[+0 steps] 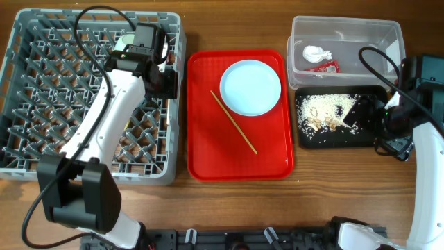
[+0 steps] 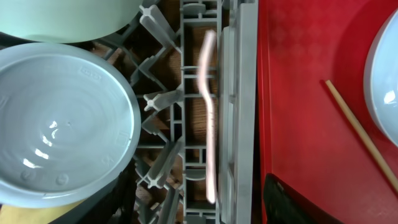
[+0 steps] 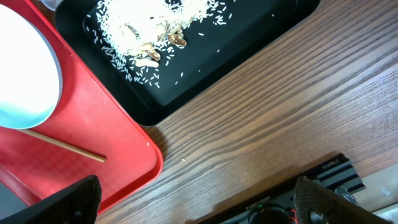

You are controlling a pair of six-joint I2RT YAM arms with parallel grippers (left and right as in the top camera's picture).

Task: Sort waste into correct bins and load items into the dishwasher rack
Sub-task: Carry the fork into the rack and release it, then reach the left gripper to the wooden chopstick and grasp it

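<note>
- Overhead view: the waste looks sorted. A crumpled white paper wad (image 1: 316, 52) and a small red sauce packet (image 1: 325, 67) are seen inside the clear tub (image 1: 378, 35). Loose rice-like crumbs (image 1: 326, 107) are scattered in the shallow black tray (image 1: 305, 139).
- Loading is judged to be partly done. A round pale plate (image 1: 250, 87) and a thin wooden chopstick (image 1: 234, 121) are seen lying on the flat red tray (image 1: 208, 153), not yet loaded.
- Inside the grey rack (image 1: 35, 153), a light blue saucer-bowl (image 2: 56, 124) is shown among the pegs by the left wrist view. A pale green bowl (image 2: 68, 15) is seen just beside it.
- A blurred white fork-like shape (image 2: 210, 118) is seen along the rack's edge row. Whether it has settled cannot be told. The yellow cup cannot be made out with certainty.
- The left gripper (image 2: 199, 186) is held over the rack's right edge, its dark fingers set wide apart with nothing clamped.
- The right gripper (image 3: 196, 186) is held over the wooden table (image 3: 280, 112) beside the black tray, jaws spread wide and empty.
- The rack is hard moulded plastic with a grid of upright, cross-shaped pegs.
- The saucer-bowl is glossy, with concentric rings. The red tray is finely dimpled. The tub is thin-walled and see-through. The table is brown with a visible grain.
</note>
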